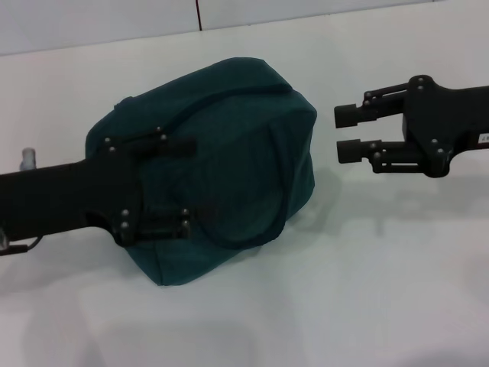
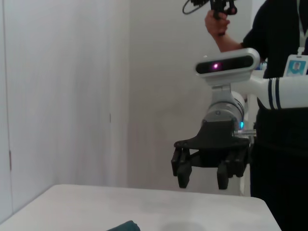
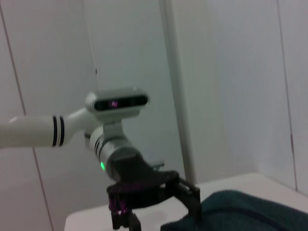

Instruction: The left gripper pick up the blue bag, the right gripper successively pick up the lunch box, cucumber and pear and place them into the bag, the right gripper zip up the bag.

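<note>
The blue bag (image 1: 229, 153) lies bulging on the white table (image 1: 367, 290), one loop handle draped across its near face. My left gripper (image 1: 187, 183) is open over the bag's left side, with one finger near the top edge and the other near the lower edge. The right wrist view shows this left gripper (image 3: 156, 219) spread beside the bag (image 3: 240, 211). My right gripper (image 1: 339, 134) hovers open just right of the bag, holding nothing. It also appears in the left wrist view as the right gripper (image 2: 202, 182), above the table. The lunch box, cucumber and pear are out of view.
A small pale metal part of my left arm shows at the far left of the head view. A person (image 2: 279, 96) holding a controller stands beyond the table's end, behind my right arm. White walls close off the back.
</note>
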Available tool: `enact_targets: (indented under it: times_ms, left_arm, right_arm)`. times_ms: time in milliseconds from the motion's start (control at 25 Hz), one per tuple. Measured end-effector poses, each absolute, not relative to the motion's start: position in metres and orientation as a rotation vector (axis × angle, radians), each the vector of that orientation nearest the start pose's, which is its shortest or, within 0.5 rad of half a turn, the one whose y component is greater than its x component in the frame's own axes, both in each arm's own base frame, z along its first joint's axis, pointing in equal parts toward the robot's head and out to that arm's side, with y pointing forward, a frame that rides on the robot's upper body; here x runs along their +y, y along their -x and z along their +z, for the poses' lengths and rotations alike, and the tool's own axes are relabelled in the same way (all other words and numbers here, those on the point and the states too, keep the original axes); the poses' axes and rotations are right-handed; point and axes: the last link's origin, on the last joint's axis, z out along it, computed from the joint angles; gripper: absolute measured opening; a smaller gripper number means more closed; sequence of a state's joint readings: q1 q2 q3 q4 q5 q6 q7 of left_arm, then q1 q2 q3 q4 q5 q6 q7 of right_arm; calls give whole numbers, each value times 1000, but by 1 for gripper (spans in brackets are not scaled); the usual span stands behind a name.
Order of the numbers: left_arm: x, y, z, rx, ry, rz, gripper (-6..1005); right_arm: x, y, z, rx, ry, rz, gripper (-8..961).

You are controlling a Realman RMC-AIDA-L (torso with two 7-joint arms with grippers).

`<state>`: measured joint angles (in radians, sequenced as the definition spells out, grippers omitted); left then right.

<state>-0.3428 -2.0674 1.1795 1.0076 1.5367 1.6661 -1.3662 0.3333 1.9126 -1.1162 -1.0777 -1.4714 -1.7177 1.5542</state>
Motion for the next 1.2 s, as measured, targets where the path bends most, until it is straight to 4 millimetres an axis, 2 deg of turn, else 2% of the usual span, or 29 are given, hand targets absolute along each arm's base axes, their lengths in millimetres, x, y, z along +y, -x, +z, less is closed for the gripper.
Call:
enact_targets:
  times_ms: [200,400,720,1200]
  left_arm:
    - [297,189,17,-111,2849,-935,829]
    - [302,193,26,-121,2786,-900,829]
    - [311,201,30,-165,2751,-800,829]
    - [316,202,33,-169,2737,-772,829]
  right_arm:
    - [305,-202,85,207,2857,801,440]
    - [308,-198,91,195,2827,754,440]
    - [318,-197,98,247,2809,670,440]
    - [321,-195,98,248,2810,647,440]
